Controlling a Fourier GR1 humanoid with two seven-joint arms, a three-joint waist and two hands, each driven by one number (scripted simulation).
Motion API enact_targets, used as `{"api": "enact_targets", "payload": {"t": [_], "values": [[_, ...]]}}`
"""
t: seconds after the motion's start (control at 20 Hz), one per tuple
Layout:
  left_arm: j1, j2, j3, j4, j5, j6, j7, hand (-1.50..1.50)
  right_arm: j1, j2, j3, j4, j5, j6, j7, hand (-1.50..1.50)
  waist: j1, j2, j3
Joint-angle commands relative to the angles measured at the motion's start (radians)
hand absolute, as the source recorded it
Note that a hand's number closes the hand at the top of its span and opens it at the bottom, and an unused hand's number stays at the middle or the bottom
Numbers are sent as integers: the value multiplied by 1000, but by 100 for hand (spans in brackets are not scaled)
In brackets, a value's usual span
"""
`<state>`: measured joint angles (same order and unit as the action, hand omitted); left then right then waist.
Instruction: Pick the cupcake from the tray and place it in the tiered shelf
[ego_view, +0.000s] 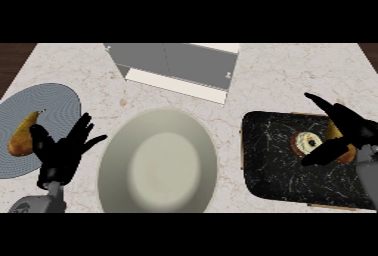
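Right hand (345, 131) spread open over the cupcake (308, 143) (round, pale-topped) on the black marbled tray (273, 165), grey boxy shelf (177, 67) well apart, left hand (65, 150) open, resting, speckled tabletop (280, 80).

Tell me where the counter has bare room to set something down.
Bare counter lies between the tiered shelf and the black tray. The front is crowded: pear plate, left robot hand, pale grey-green bowl, tray.
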<state>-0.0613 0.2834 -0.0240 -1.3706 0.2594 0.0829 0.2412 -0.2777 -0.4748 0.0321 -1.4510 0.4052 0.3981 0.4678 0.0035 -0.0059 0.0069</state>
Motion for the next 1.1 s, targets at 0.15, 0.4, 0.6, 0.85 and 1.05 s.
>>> {"api": "enact_targets", "payload": {"t": [0.15,0.4,0.6,0.85,1.05], "values": [[44,-22,-3,-7,-32,-3,46,0,-51,50,4,66,38,17,-51,-150,2,6,-7],[43,-33,-6,54,-58,-11,-21,0,20,0,108,32,72,115,-194,150,-3,6,-7],[-9,-59,-17,12,-65,14,58,0,-31,87,99,84,86,69,-195,150,-1,6,-7],[21,-37,23,72,-58,-28,10,0,74,107,97,-93,87,15,-235,150,-9,5,-7],[-5,-48,4,21,-67,0,50,0,-45,340,231,-210,188,-95,83,150,7,4,-9]]}}
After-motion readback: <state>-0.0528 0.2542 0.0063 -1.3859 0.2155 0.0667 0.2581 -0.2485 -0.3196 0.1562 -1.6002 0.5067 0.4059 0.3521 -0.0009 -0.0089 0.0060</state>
